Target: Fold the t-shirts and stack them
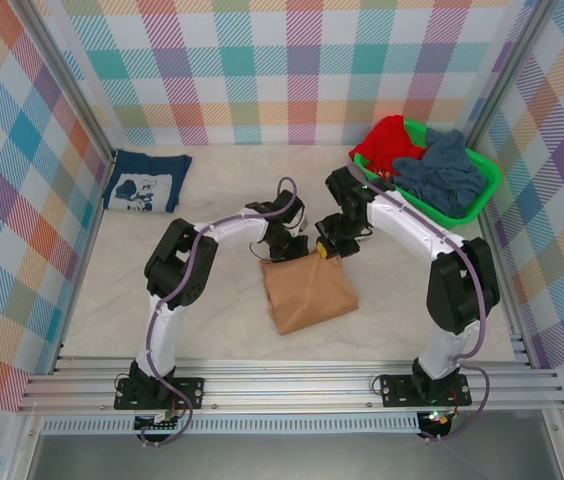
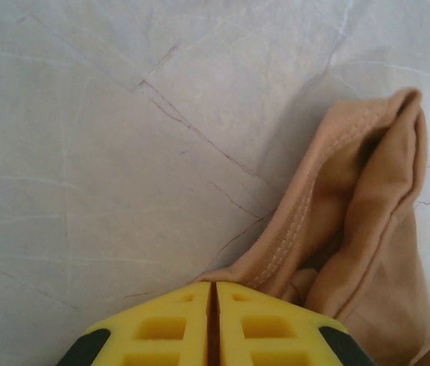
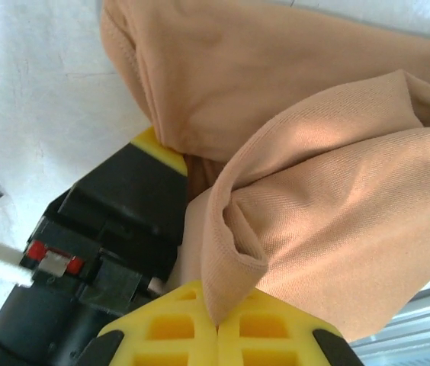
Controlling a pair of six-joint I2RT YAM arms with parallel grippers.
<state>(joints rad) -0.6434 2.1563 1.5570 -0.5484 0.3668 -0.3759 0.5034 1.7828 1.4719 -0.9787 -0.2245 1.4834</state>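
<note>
Shirts and two robot arms on a pale marbled table [image 1: 212, 170]. Navy t-shirt [image 1: 145, 180] at ten o'clock, folded flat, white graphic up, well apart from both arms.

Left gripper [image 1: 285, 246] next, down at the twelve o'clock edge of the tan t-shirt [image 1: 308, 293]. Jaws pressed together in the left wrist view, yellow fingertips [image 2: 177, 305] against a stitched hem curling away toward two o'clock. Pinch or mere touch: impossible to tell.

Tan t-shirt itself folded into a rough rectangle at table centre, a little toward six o'clock, plain side up.

Right gripper [image 1: 323, 248] just beside the left one, at the same far edge of the shirt. Jaws clamped on a raised fold of tan cloth, seen in the right wrist view running down into the seam between yellow fingers [image 3: 276, 335]. Black body and yellow tip of the left gripper tucked under that same cloth, at nine o'clock in that view.

Green basket [image 1: 484, 193] at two o'clock, set askew in the corner, holding a red garment [image 1: 387, 140] at its ten o'clock end and a blue-grey garment [image 1: 449, 172] beside it. Pastel plaid walls [image 1: 262, 60] on three sides.
</note>
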